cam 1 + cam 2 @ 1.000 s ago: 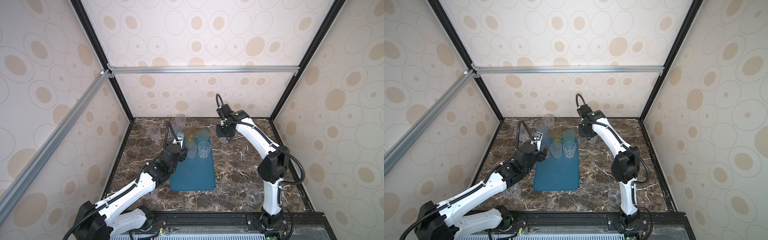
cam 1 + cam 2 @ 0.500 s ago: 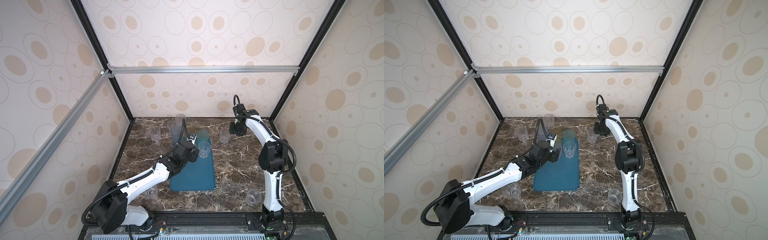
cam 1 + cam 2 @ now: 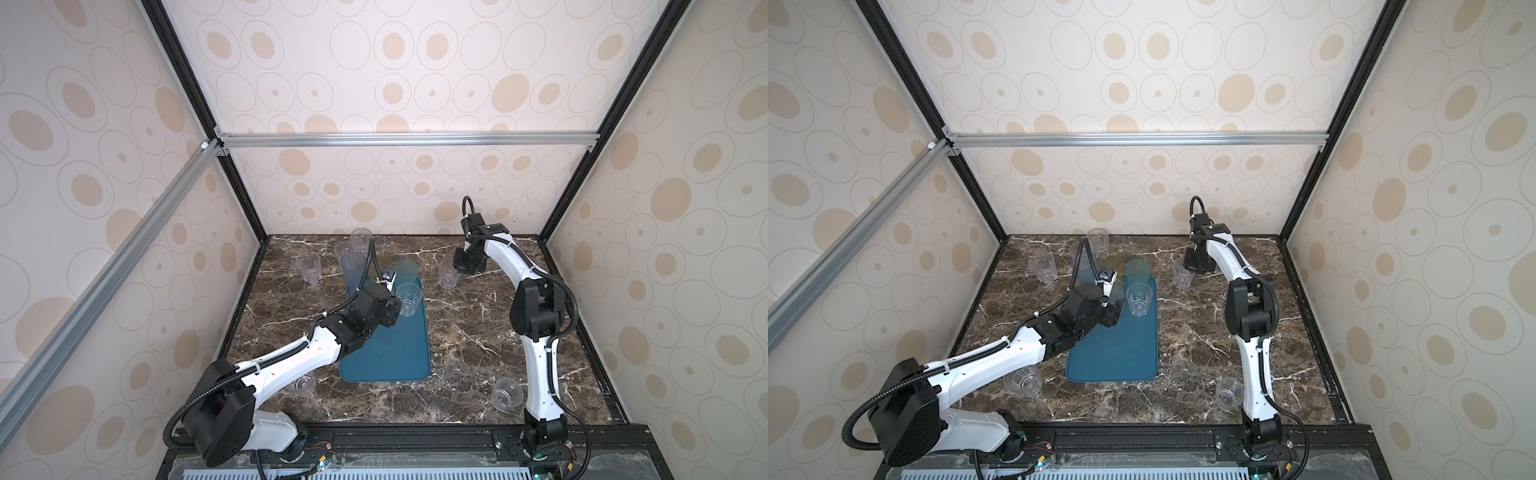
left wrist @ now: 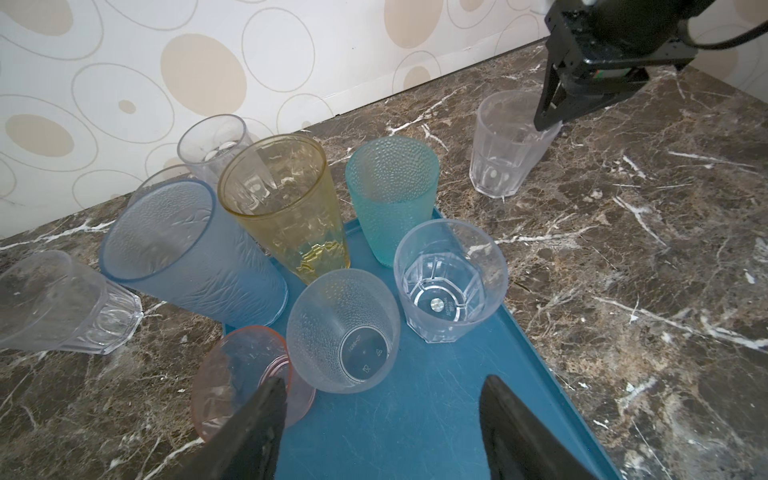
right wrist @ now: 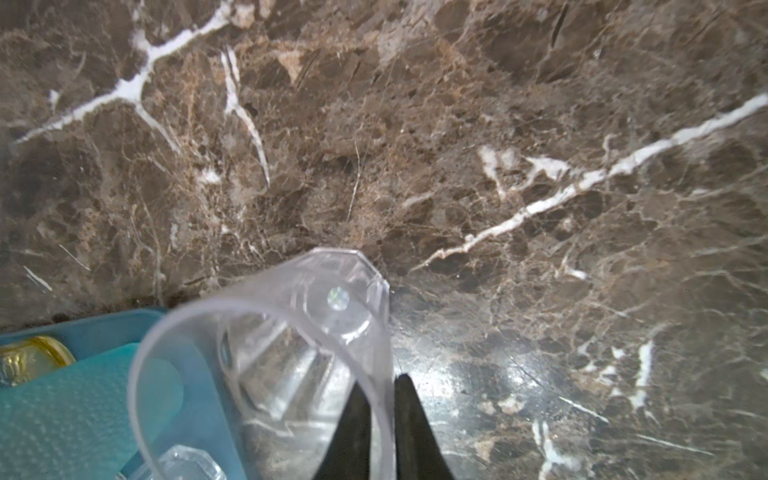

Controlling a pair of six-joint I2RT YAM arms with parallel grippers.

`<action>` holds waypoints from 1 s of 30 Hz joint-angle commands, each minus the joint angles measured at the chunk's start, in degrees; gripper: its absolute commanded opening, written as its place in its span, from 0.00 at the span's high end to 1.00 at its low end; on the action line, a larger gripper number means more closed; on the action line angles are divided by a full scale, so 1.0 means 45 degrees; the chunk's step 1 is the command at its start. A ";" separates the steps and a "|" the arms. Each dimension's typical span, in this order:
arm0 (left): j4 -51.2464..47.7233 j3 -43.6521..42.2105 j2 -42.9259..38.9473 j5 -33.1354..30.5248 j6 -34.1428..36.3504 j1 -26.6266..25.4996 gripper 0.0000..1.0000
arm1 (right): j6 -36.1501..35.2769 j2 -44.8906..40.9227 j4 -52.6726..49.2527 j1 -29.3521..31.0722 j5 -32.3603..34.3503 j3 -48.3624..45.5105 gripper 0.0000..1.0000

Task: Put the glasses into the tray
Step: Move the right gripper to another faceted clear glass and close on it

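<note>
Near table (image 3: pixel 469 340) edge: near-left glass (image 3: pixel 302 384) and near-right glass (image 3: pixel 506 394), both off the tray (image 3: pixel 386 361). Left claw (image 4: pixel 382 419) had pushed in over the tray since a second ago, prongs wide apart, empty, just in front of dotted pale glass (image 4: pixel 345 332). Pink glass (image 4: pixel 237 374) possibly straddled the rim. Farther back, right claw (image 5: pixel 380 386) had swung outward and clamped on the rim of clear faceted glass (image 3: pixel 448 274), on the table beside the tray.

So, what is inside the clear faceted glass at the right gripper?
One black finger of the right gripper reaches inside the clear faceted glass, otherwise empty. The fingers hide the wall between them.
</note>
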 commanded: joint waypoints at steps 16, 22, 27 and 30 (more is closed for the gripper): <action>-0.1957 0.0817 -0.1789 -0.1948 -0.0080 0.0122 0.25 | -0.0306 -0.6243 0.0147 0.0777 0.0867 -0.5732 0.96; -0.2875 0.0387 -0.2988 -0.2200 -0.0175 0.0492 0.25 | 0.0053 -0.8420 -0.0593 0.2034 0.1518 -0.7674 0.97; -0.3625 -0.0239 -0.4009 -0.2291 -0.0400 0.1075 0.24 | 0.0708 -0.9272 -0.1019 0.3439 0.1726 -0.8502 0.97; -0.3915 -0.0545 -0.4484 -0.2220 -0.0541 0.1359 0.24 | 0.1170 -0.9220 -0.0857 0.4417 0.1753 -0.8656 0.97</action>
